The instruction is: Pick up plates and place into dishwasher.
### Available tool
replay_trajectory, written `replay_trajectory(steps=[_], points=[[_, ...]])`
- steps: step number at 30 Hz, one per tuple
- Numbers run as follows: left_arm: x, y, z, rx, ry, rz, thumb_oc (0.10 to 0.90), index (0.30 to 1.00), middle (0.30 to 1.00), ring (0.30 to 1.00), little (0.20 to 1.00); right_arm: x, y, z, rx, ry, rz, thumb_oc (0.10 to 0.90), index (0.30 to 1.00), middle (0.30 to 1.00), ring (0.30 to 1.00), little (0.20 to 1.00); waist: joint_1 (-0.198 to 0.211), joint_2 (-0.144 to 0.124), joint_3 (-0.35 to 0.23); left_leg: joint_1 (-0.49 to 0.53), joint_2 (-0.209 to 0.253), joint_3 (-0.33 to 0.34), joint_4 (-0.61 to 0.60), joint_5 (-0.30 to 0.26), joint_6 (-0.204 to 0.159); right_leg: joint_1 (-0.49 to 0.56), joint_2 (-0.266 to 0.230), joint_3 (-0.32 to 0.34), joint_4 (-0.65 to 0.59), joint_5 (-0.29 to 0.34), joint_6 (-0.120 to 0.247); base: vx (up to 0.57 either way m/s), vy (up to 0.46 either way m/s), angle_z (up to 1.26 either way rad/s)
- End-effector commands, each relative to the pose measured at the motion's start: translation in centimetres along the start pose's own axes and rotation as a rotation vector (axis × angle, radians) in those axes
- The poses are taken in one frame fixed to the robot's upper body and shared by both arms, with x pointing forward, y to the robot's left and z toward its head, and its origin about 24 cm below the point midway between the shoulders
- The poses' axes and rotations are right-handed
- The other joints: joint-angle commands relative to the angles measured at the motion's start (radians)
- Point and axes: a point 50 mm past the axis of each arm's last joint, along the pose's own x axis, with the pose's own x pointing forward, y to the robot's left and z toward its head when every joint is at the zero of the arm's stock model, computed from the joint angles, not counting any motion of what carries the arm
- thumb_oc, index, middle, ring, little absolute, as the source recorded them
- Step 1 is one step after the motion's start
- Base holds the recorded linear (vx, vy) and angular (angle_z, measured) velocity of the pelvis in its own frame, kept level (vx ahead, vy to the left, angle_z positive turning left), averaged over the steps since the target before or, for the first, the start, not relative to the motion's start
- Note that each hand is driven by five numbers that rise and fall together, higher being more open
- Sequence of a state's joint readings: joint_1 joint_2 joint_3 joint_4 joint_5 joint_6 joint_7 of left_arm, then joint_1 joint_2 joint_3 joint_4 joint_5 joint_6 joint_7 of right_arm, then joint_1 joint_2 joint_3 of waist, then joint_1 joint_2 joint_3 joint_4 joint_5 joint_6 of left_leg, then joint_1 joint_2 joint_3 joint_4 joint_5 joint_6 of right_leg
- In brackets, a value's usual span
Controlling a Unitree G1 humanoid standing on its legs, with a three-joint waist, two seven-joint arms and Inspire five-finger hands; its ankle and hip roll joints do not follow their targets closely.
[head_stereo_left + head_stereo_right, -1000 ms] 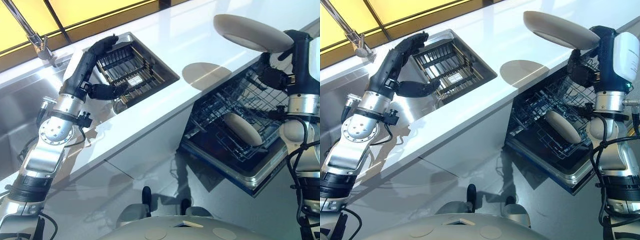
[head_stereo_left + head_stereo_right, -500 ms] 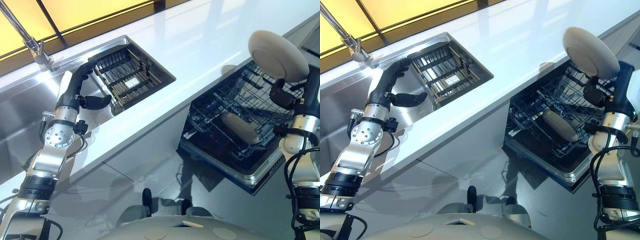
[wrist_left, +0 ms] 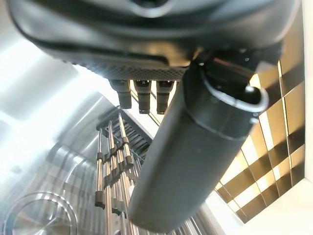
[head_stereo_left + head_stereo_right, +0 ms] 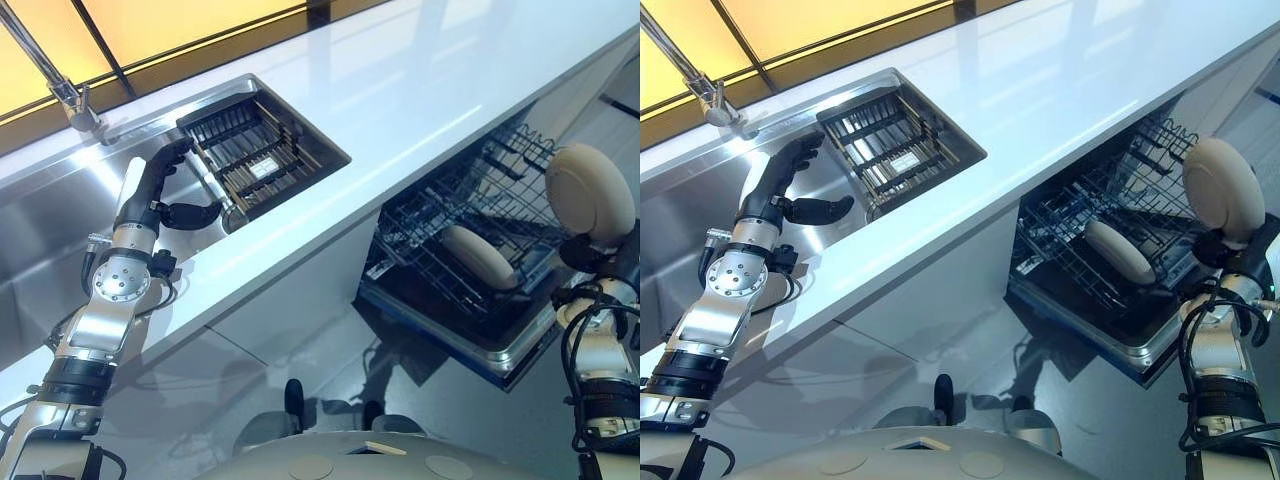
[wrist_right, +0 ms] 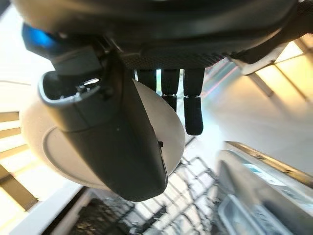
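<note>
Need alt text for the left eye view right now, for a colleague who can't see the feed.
The right hand holds a pale plate on edge above the open dishwasher rack, where another plate already stands. The left hand hangs open over the steel sink, beside a dark drying rack set into the white counter.

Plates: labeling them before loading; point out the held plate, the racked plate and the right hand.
held plate (image 4: pixel 589 195), left eye view, centre of its underside.
racked plate (image 4: pixel 480 256), left eye view, its middle.
right hand (image 5: pixel 110 142), right wrist view, thumb.
</note>
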State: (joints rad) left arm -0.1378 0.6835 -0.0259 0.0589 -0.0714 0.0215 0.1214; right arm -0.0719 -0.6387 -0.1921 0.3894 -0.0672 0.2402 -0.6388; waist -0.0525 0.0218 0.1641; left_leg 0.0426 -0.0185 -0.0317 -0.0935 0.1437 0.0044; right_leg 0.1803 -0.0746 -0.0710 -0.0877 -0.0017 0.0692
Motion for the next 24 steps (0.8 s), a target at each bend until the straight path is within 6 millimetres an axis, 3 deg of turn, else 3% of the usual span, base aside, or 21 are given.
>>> replay_trajectory(steps=[1,14,24], points=[[1.2,2.5,2.6,0.02,-0.134,0.065,0.8,0.9,0.9,0.9,0.9,3.3,-3.7,4.8,-0.037,-0.184,-0.159,0.1,0.3,0.3,0.3,0.2,0.051,-0.012,-0.087,0.081,-0.034,0.028,0.018,-0.141,0.031,-0.111,0.057,-0.044,0.157,-0.027,-0.004,0.07,-0.096,0.08],[1.3,3.7,5.3,0.018,-0.239,0.063,0.8,0.9,0.9,0.9,0.9,7.1,-6.4,6.7,-0.297,-0.126,-0.167,0.1,0.3,0.3,0.3,0.2,0.118,-0.014,0.0,0.002,-0.031,-0.042,0.076,-0.133,0.005,-0.132,0.063,-0.096,0.178,-0.057,-0.031,0.02,-0.111,0.15],[1.6,5.2,6.6,0.036,-0.298,0.099,0.8,0.9,0.9,0.9,0.9,8.7,-8.0,7.2,-0.357,-0.011,-0.176,0.1,0.3,0.3,0.3,0.2,0.154,-0.007,0.092,-0.101,-0.021,-0.064,0.131,-0.109,-0.024,-0.161,0.064,-0.126,0.184,-0.067,-0.049,-0.07,-0.123,0.14]])
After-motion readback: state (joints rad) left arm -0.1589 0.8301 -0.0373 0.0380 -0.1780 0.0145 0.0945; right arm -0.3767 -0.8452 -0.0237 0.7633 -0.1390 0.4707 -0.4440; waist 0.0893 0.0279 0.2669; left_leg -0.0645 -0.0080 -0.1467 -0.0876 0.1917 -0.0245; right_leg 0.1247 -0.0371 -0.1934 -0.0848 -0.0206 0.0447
